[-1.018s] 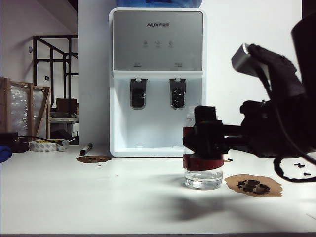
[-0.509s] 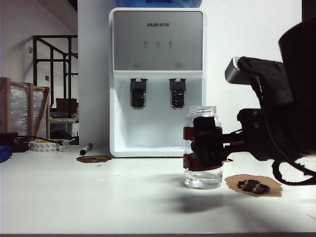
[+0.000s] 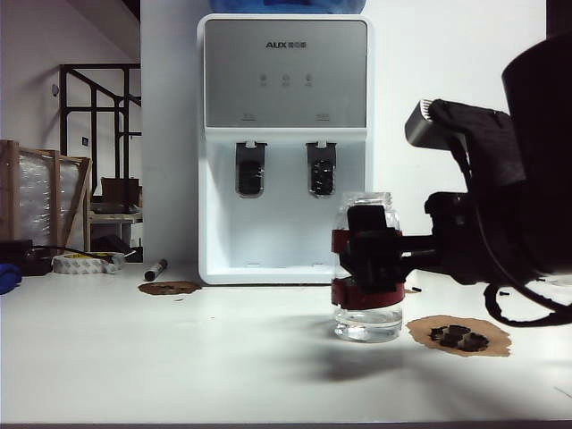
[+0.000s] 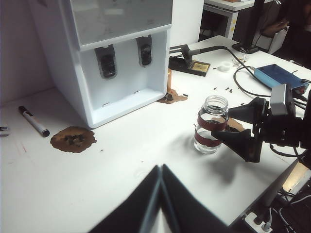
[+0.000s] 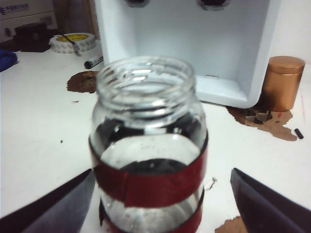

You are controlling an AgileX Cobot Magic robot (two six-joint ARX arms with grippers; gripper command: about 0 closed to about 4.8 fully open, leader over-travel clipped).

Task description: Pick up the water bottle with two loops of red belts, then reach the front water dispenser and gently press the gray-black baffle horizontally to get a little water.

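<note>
While the bottle stands on the worktop, these lines describe the moment:

Recent change: compared with 1 second ago, the right end effector [image 3: 374, 255] has moved a little toward the left of the exterior view and settled level with the water bottle [image 3: 367, 268]; in the last half second it hardly shifted.
Meaning for the task: the approach looks finished and the next step, as a judgement, is to close on the glass; pick-up is not yet done.
Right end effector: its 2 fingers [image 5: 53, 206] are spread wide, 1 on each side of the water bottle [image 5: 148, 145], with a visible gap to the glass only on the right side in the right wrist view. It holds nothing.
Left end effector: the left end effector [image 4: 160, 194] shows only as 2 dark fingers meeting at a tip over the bare worktop [image 4: 97, 184], well apart from the bottle; they look closed and empty.
Water bottle: upright on the worktop, mouth open, 2 red bands round the body, a little water at the bottom. It stands in front of the water dispenser [image 3: 284, 143], below its right side.
Gray-black baffle: the gray-black baffle [image 3: 322, 170] sits under the right spout, above and behind the bottle, untouched.
Nearby: a copper cylinder [image 5: 282, 82] stands beside the dispenser base.
</note>
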